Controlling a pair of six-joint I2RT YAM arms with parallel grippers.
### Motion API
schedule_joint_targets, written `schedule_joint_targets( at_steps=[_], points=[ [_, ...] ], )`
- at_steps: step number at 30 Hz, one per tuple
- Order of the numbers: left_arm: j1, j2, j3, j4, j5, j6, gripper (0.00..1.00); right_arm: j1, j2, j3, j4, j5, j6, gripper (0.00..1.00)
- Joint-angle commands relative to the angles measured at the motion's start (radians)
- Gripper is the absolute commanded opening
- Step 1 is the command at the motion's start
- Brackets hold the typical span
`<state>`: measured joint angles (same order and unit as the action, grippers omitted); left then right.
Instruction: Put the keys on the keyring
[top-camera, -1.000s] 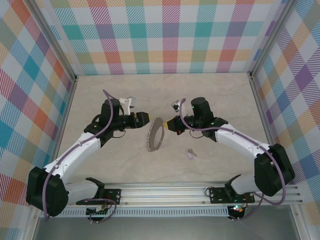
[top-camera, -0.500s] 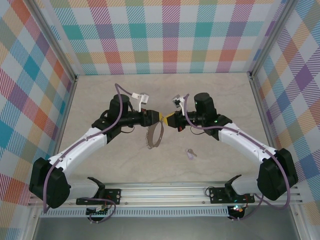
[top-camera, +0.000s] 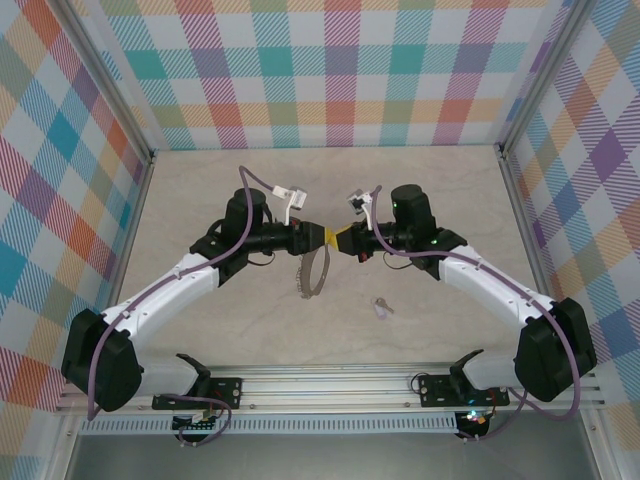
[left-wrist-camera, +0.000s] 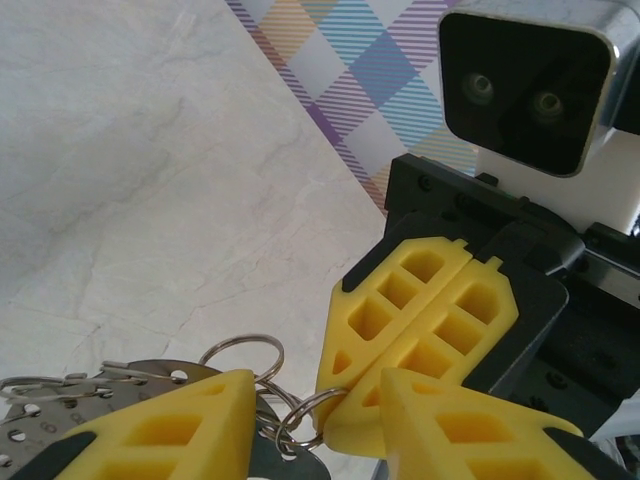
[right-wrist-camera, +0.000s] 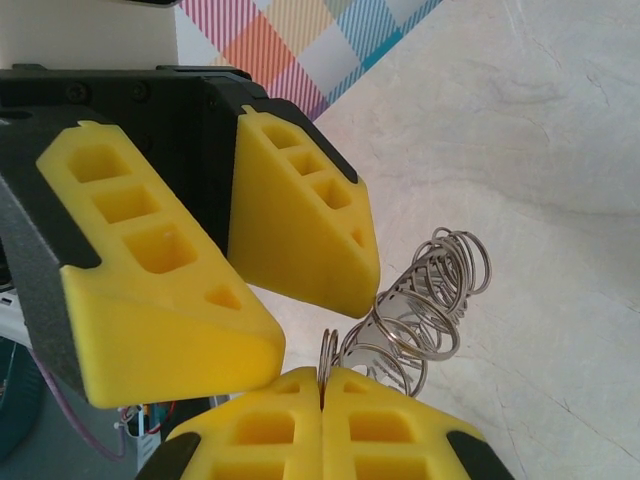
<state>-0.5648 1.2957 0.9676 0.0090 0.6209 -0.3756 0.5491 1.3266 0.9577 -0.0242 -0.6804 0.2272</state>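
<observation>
The keyring (top-camera: 311, 275), a grey metal oval edged with wire loops, hangs above the table's middle. My right gripper (top-camera: 343, 241) is shut on one of its small loops (right-wrist-camera: 327, 352), which is pinched between its yellow fingertips (left-wrist-camera: 345, 400). My left gripper (top-camera: 321, 238) faces it tip to tip, open, with its fingers (right-wrist-camera: 300, 225) either side of the loop and of the right fingertips. In the left wrist view the ring's plate (left-wrist-camera: 110, 385) lies behind the left gripper's (left-wrist-camera: 315, 425) left finger. The key (top-camera: 381, 309), with its lilac head, lies flat on the table to the right of the ring.
Plaid walls enclose the pale marble table (top-camera: 200, 180) on three sides. An aluminium rail (top-camera: 330, 385) with the arm bases runs along the near edge. The right arm's wrist camera (left-wrist-camera: 525, 85) looms close above the right fingers.
Both grippers rose. The left gripper closed in on the right gripper's tips and its jaws narrowed. The ring now hangs beneath them.
</observation>
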Motion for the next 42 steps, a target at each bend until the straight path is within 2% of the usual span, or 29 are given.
schedule_joint_targets(
  at_steps=[1, 7, 13, 26, 33, 42],
  points=[
    [-0.018, 0.005, 0.023, 0.01, 0.054, 0.032, 0.34, -0.013, -0.033, 0.017, 0.062, -0.073, 0.014, 0.0],
    [-0.018, 0.008, 0.043, -0.018, 0.113, 0.071, 0.25, -0.052, -0.025, 0.015, 0.088, -0.194, 0.03, 0.0],
    [-0.018, 0.031, 0.096, -0.113, 0.192, 0.15, 0.23, -0.069, -0.004, 0.054, 0.038, -0.295, 0.016, 0.0],
    [-0.018, 0.078, 0.142, -0.198, 0.279, 0.228, 0.19, -0.071, 0.023, 0.1, -0.011, -0.315, -0.008, 0.0],
    [-0.018, 0.089, 0.182, -0.33, 0.319, 0.313, 0.12, -0.077, 0.044, 0.117, -0.024, -0.33, -0.017, 0.0],
    [-0.017, 0.109, 0.221, -0.447, 0.363, 0.397, 0.29, -0.079, 0.068, 0.139, -0.057, -0.345, -0.037, 0.0]
  ],
)
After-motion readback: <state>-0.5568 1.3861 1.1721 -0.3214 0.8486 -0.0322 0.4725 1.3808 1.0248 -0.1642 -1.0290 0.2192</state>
